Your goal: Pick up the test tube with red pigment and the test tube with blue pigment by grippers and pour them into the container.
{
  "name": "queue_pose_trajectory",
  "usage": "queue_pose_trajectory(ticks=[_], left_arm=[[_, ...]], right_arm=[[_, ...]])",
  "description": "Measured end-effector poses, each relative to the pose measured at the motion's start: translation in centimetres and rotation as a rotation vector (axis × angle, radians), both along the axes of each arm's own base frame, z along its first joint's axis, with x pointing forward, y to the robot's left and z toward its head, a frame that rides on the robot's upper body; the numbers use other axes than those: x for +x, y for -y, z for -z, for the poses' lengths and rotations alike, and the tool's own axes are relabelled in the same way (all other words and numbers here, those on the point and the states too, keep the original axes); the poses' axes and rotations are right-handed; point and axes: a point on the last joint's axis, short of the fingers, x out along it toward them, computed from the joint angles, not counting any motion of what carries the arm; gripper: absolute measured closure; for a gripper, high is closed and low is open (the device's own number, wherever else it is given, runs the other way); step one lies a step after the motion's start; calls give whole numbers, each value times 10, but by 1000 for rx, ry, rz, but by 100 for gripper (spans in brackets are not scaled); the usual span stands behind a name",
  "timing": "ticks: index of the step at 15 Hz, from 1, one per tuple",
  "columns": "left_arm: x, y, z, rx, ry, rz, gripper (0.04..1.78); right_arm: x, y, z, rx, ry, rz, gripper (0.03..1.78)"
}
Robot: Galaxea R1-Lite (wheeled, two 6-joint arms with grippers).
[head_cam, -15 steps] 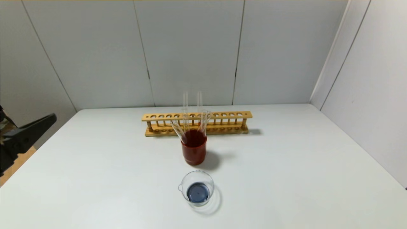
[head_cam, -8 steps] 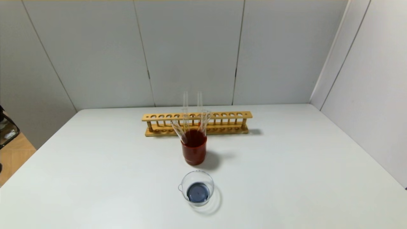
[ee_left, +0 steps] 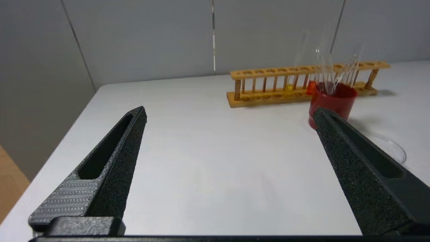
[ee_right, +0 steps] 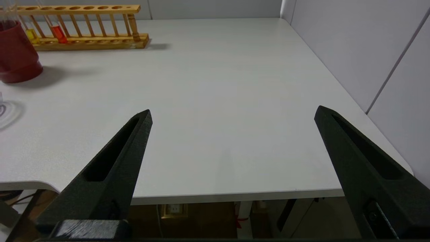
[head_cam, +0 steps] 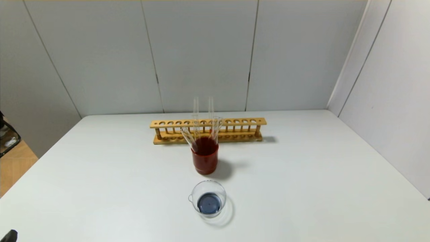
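The test tube with red pigment (ee_right: 58, 33) stands in the wooden rack (head_cam: 208, 130), orange-red liquid at its bottom; it also shows in the left wrist view (ee_left: 310, 88). No tube with teal-blue liquid shows. The container (head_cam: 207, 198), a low clear beaker, holds dark blue liquid near the table's front centre. My left gripper (ee_left: 230, 111) is open and empty above the table's left front, far from the rack. My right gripper (ee_right: 233, 111) is open and empty at the table's front right edge, out of the head view.
A dark-red cup (head_cam: 205, 158) stands between rack and beaker with several clear tubes (head_cam: 188, 137) leaning in it. A tube with yellow liquid (ee_right: 32, 36) stands in the rack beside the red one. Grey walls close the back and right.
The left gripper has left the head view's left edge, where it showed a second ago. Only a black bit now shows at the bottom-left corner. Nothing on the table has moved.
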Motion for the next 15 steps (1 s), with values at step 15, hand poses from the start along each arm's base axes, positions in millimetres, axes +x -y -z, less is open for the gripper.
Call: queue_pose_trajectory(ticks=[15], left_arm=[[-12,-1,45,100,81,-69,7]], right_arm=[[0,0,0,0,0,0,11]])
